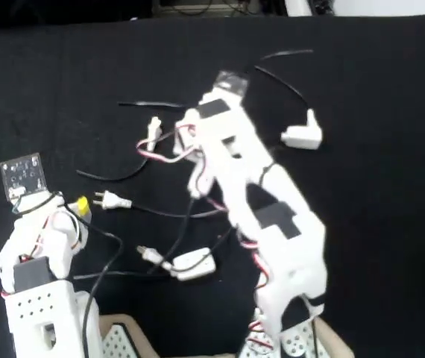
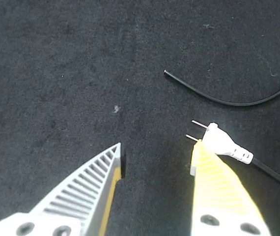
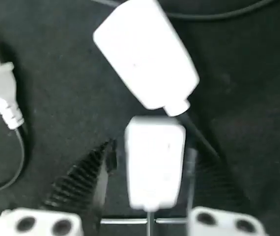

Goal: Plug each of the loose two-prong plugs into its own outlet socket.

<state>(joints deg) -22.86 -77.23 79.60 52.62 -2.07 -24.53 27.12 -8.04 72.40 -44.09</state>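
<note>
My left gripper hangs open over the black mat. A white two-prong plug lies on the mat right beside its yellow fingertip, not between the fingers. From above, that plug lies just right of the left gripper. My right gripper, far out on the mat, is opening around a small white block; I cannot tell whether it is a plug or a socket. Just past it lies a white outlet socket with its cable end toward me. Another loose plug lies off to one side.
A socket with a plug at its end lies near the front. Another socket sits at the back right. A loose plug and several black cables cross the middle. A bare cable end lies ahead of the left gripper.
</note>
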